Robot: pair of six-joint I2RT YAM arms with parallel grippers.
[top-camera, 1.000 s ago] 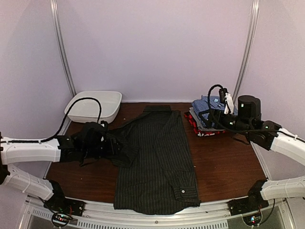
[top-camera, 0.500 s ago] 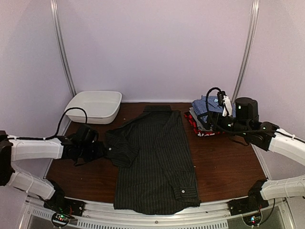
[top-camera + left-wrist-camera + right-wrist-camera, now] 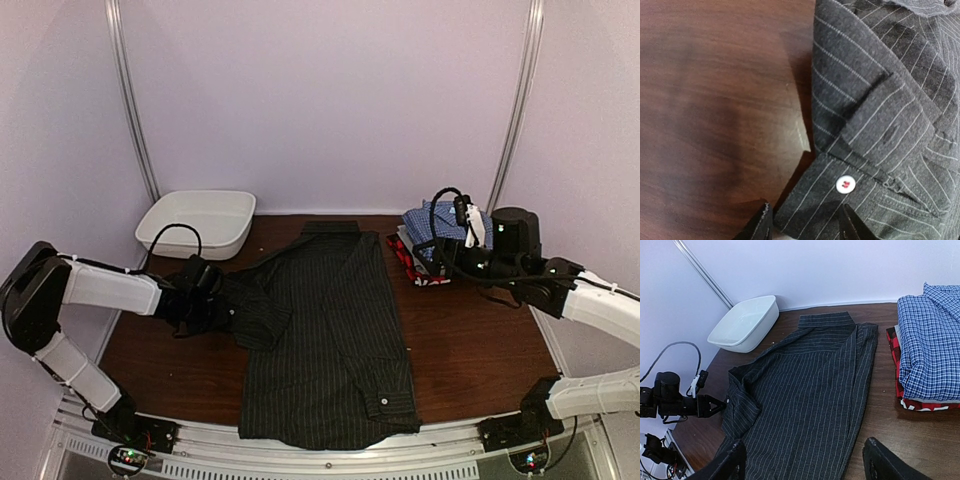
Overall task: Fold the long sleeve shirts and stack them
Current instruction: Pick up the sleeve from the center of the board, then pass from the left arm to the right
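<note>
Seen from above, a black pinstriped shirt [image 3: 325,340] lies spread flat along the middle of a dark wooden desk [image 3: 480,345], running from the far side to the near edge. Its left sleeve is bunched up beside the body of the shirt. The left pincer [image 3: 220,303] sits low at desk level against that sleeve. In the close view from the left wrist, its two dark fingertips [image 3: 761,223] stand one on each side of the cuff's edge, just below a white button [image 3: 845,184]. The cloth fills the gap between them, and I cannot tell whether they are pinching it. The right pincer [image 3: 807,465] hangs above the desk with its jaws wide apart and nothing between them. It is close to a stack of folded shirts at the far right, with a blue checked shirt [image 3: 440,222] on top and a red-black shirt [image 3: 408,262] at the bottom. A white tub [image 3: 190,248] sits at the far left corner, apart from the shirts.
</note>
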